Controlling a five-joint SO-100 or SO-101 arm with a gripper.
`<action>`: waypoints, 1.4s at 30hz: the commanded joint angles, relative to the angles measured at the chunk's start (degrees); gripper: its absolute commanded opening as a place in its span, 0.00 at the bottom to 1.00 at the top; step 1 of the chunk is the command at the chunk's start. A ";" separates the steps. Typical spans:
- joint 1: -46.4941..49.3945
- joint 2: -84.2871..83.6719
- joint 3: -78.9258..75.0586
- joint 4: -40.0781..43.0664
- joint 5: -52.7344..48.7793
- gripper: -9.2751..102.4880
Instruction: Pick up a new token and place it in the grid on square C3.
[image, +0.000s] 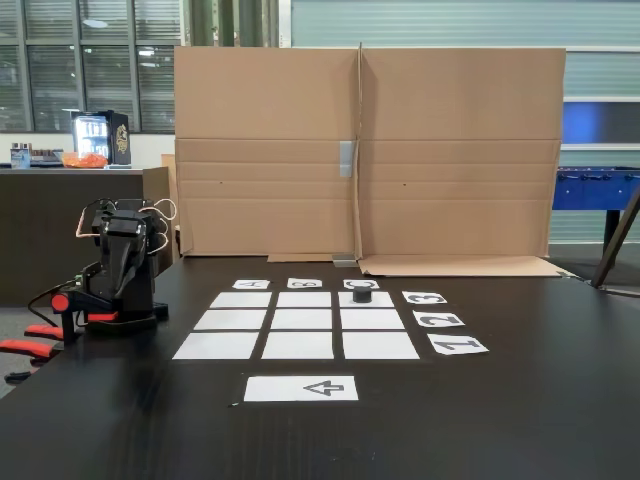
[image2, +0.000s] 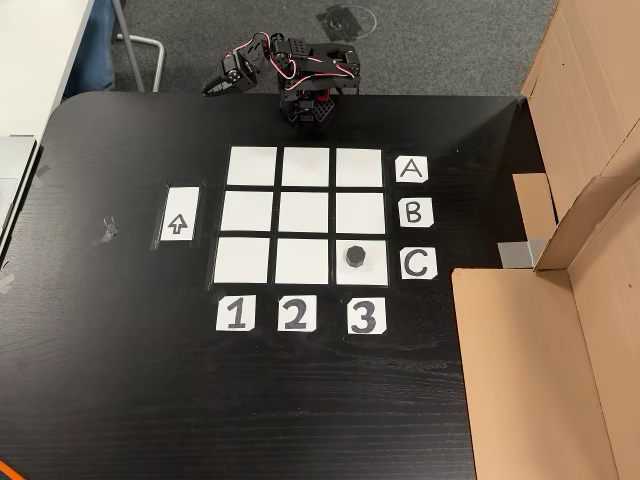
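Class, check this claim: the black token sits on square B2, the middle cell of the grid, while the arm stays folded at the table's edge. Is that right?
Not quite. The token sits on square C3, the corner cell of the grid where the C card and the 3 card meet, as the fixed view from above shows. The arm is indeed folded at the table's edge.

From above I see the token (image2: 356, 256) standing on square C3 (image2: 372, 272), the corner cell of the grid (image2: 305, 214) next to the "C" card (image2: 418, 263) and the "3" card (image2: 365, 316). My arm (image2: 305, 80) is folded at the table edge (image2: 250, 400), with the gripper (image2: 215, 88) well apart from the grid.
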 joint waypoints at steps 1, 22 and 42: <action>-0.09 0.35 -0.18 0.35 0.44 0.09; 0.00 0.35 -0.18 1.41 0.44 0.09; -0.26 0.35 -0.18 2.46 0.44 0.09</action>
